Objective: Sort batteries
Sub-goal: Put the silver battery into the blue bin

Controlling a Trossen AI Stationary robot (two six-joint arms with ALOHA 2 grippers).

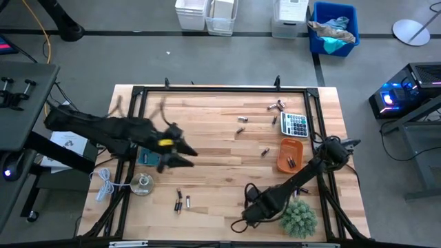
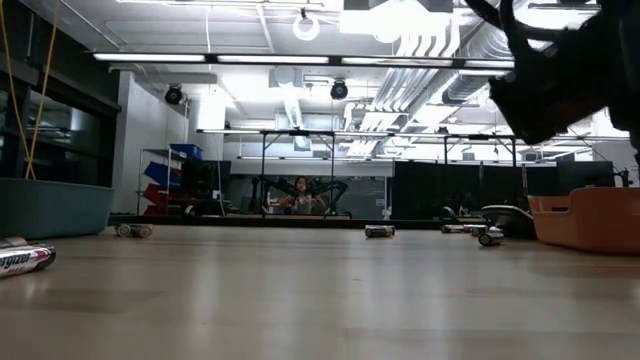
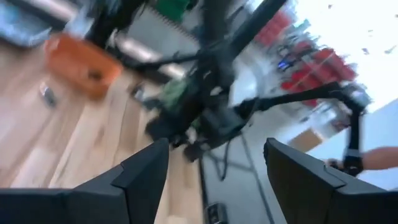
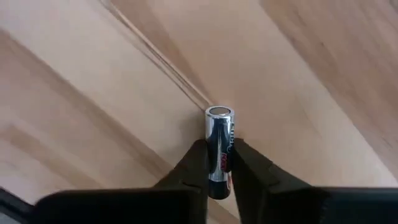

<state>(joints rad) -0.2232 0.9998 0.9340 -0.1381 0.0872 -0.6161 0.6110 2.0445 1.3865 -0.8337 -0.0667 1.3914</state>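
One battery (image 4: 219, 148) in right pincer (image 4: 217, 165)

Grey floor (image 1: 138, 62) surrounded the table; white bins (image 1: 207, 15) and a blue bin (image 1: 335, 27) stood beyond its far edge.

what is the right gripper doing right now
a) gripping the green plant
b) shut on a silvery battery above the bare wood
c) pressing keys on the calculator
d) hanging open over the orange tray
b: in the right wrist view the right gripper has both fingers pressed against a silvery battery, with only bare wooden table beyond it.
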